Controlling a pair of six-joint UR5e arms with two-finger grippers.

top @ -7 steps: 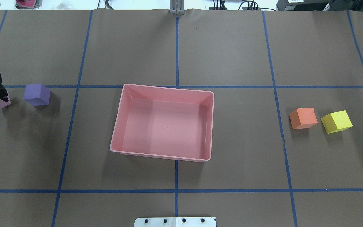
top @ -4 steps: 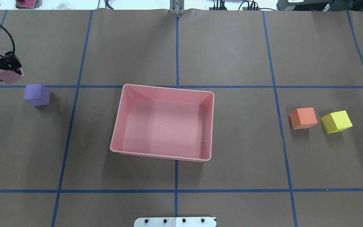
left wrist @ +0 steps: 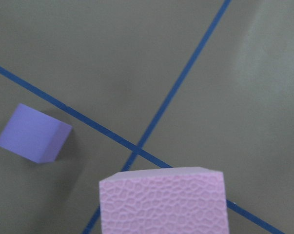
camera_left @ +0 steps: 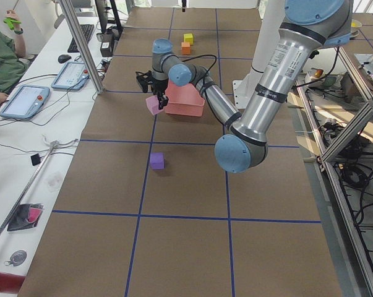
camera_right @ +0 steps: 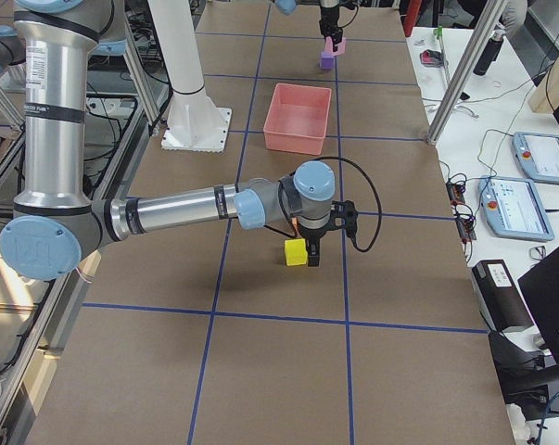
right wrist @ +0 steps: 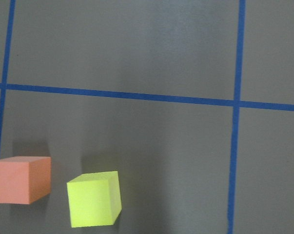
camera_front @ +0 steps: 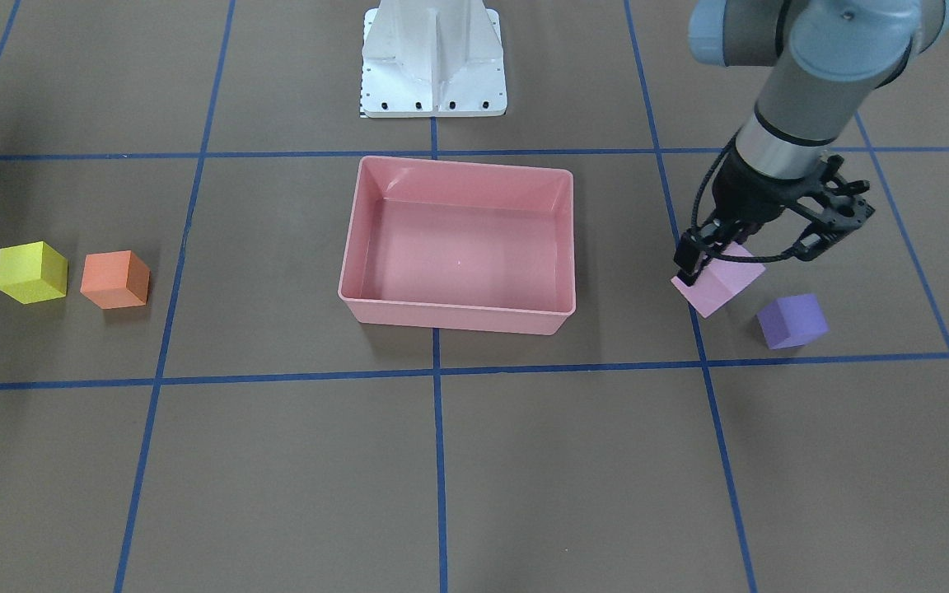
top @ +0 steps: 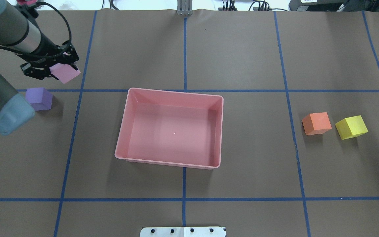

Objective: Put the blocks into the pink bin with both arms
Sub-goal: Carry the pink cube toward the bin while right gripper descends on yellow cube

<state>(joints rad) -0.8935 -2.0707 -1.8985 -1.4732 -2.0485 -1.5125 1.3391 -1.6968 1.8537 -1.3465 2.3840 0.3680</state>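
Note:
My left gripper (top: 57, 67) is shut on the light pink cube (top: 65, 73) and holds it above the table, left of the pink bin (top: 173, 131), which has no blocks in it. The cube fills the bottom of the left wrist view (left wrist: 161, 200). The purple cube (top: 39, 98) sits on the table near it. The orange cube (top: 316, 122) and yellow cube (top: 351, 126) sit side by side right of the bin. My right gripper (camera_right: 312, 248) shows only in the exterior right view, over the yellow cube (camera_right: 297, 252); it is open.
Brown paper with blue tape lines covers the table. The white robot base (camera_front: 433, 62) stands on the near side of the bin. Operator desks with tablets (camera_left: 22, 102) line the table's far long side.
My left gripper has lifted the light pink cube and carried it away from the robot and right, toward the bin. The other cubes and the bin have not moved.

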